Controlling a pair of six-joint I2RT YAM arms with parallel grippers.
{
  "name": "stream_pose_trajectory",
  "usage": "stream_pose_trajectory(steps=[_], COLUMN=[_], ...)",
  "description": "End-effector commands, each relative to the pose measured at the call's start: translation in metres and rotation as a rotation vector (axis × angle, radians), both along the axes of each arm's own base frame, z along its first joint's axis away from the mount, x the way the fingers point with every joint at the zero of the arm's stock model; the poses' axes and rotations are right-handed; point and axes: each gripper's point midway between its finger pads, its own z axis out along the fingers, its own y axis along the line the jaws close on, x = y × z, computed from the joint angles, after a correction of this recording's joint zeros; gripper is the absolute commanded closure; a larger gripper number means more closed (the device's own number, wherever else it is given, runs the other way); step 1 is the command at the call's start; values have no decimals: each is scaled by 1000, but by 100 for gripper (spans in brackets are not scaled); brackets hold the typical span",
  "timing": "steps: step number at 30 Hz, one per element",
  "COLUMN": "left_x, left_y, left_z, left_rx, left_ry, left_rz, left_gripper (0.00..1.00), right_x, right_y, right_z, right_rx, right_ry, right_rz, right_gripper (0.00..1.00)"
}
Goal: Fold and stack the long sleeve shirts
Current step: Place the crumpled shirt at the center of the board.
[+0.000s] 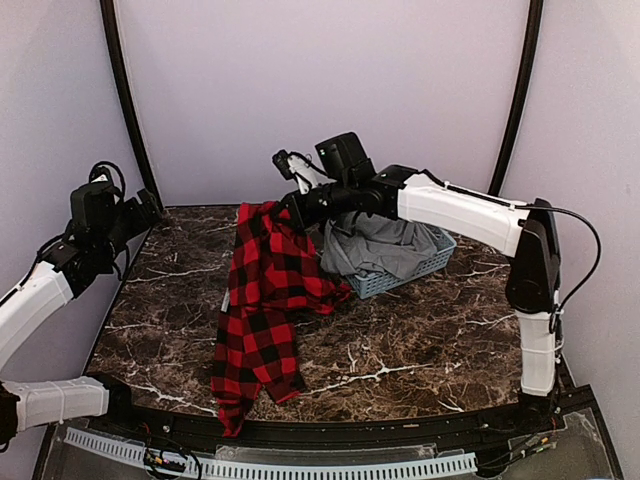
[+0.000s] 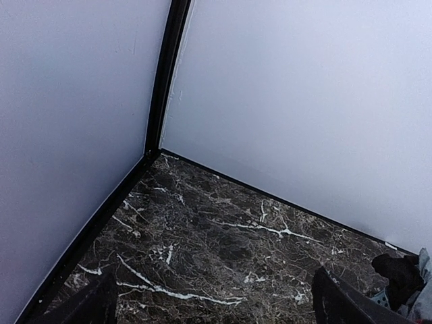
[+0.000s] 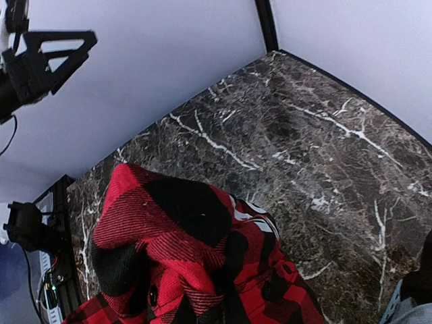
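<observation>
A red-and-black check long sleeve shirt [image 1: 262, 300] hangs from my right gripper [image 1: 290, 208], which is shut on its upper edge above the back of the table. The cloth drapes down over the marble to the front edge. In the right wrist view the bunched check shirt [image 3: 169, 229] fills the lower left and hides the fingers. A plain grey long sleeve shirt [image 1: 385, 243] lies heaped in the pale blue basket [image 1: 400, 275]. My left gripper [image 1: 150, 210] hovers open at the back left, apart from both shirts. Its fingers [image 2: 337, 304] frame bare marble.
The dark marble table [image 1: 420, 340] is walled by pale panels with black corner posts [image 1: 125, 100]. The basket stands at the back right, below the right arm. The basket's corner with grey cloth [image 2: 420, 297] shows at the lower right of the left wrist view.
</observation>
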Motion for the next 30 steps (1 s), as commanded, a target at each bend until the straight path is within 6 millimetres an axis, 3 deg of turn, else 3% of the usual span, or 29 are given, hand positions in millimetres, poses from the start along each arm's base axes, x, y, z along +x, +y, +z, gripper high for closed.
stream_pose_trajectory(steps=[1,4,6,9,11,12,13,14,15,17,20,26,30], left_x=[1,3,3,3,4,4,5,5,6,8,10,13,15], left_y=[-4,-4,-5,-8,-10,-12,-13,-16,-18,-23,-30,-37,-44], left_z=[4,2,2,2,2,0,0,-2,-3,-7,-9,-9,-12], left_rx=[3,4,-1,-5,-11,-13,-16,-20,-25,-38,-54,-64,-82], left_ry=[-21,-13,-15,-24,-35,-33,-36,-30,-28,-18,-19,-31,-28], left_rz=[-22,-22,-27,-41,-56,-67,-73,-89,-97,-121,-154,-187,-220], left_gripper=[1,1,1,1,1,1,1,1,1,1,1,1,1], right_x=[5,5,5,2,0,-2,-3,-2,7,25,43,85,125], right_y=[-2,-1,1,14,31,37,41,39,32,6,-58,-212,-313], right_z=[132,158,161,141,110,96,81,67,53,31,20,-6,-43], right_rx=[263,313,335,331,293,268,229,170,109,13,-12,-121,-300], right_ry=[-151,-177,-172,-119,-65,-45,-29,-8,-12,-41,-49,-52,-40], right_rz=[-2,1,5,45,87,107,125,124,83,-22,-189,-615,-903], right_gripper=[100,100,100,100,100,90,74,42,27,14,2,1,2])
